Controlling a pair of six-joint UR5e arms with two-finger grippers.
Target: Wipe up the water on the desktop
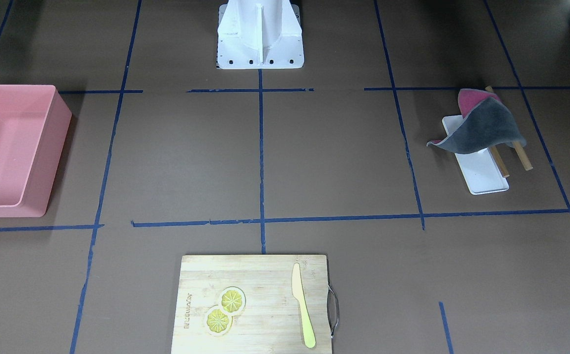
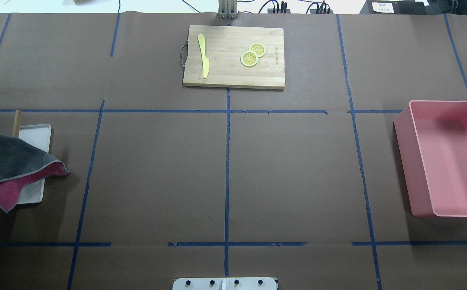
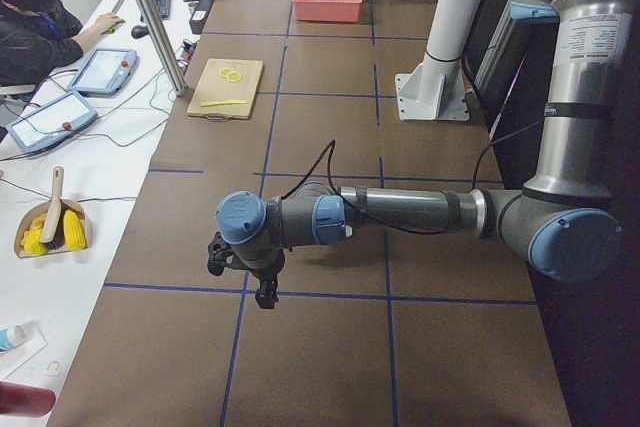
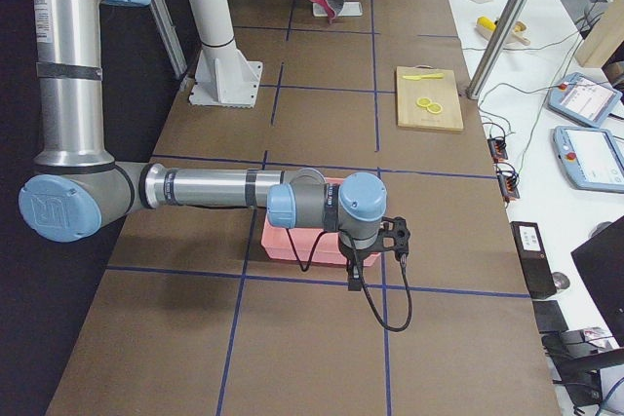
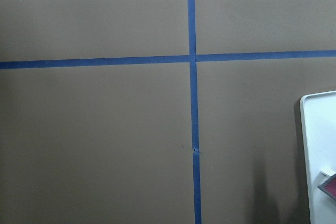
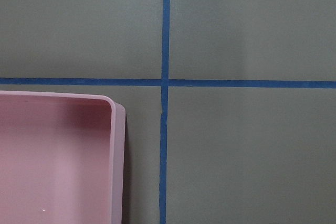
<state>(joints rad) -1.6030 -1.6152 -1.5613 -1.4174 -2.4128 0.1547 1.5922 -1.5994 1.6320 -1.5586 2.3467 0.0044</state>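
The dark-brown desktop (image 2: 289, 173) with blue tape lines shows no water that I can make out. A grey and magenta cloth (image 2: 9, 165) hangs over two wooden rods above a white tray (image 2: 36, 137) at the table's left end; it also shows in the front-facing view (image 1: 481, 128). My left gripper (image 3: 258, 292) hangs over a tape crossing near that tray. My right gripper (image 4: 356, 275) hangs beside the pink bin (image 4: 292, 241). Both show only in the side views, so I cannot tell whether they are open or shut. The wrist views show no fingers.
The pink bin (image 2: 447, 157) stands at the right end. A bamboo cutting board (image 2: 233, 56) with a yellow knife (image 2: 203, 54) and two lemon slices (image 2: 253, 54) lies at the far middle edge. The white robot base (image 1: 260, 34) stands at the near middle. An operator (image 3: 40, 17) sits beyond the table.
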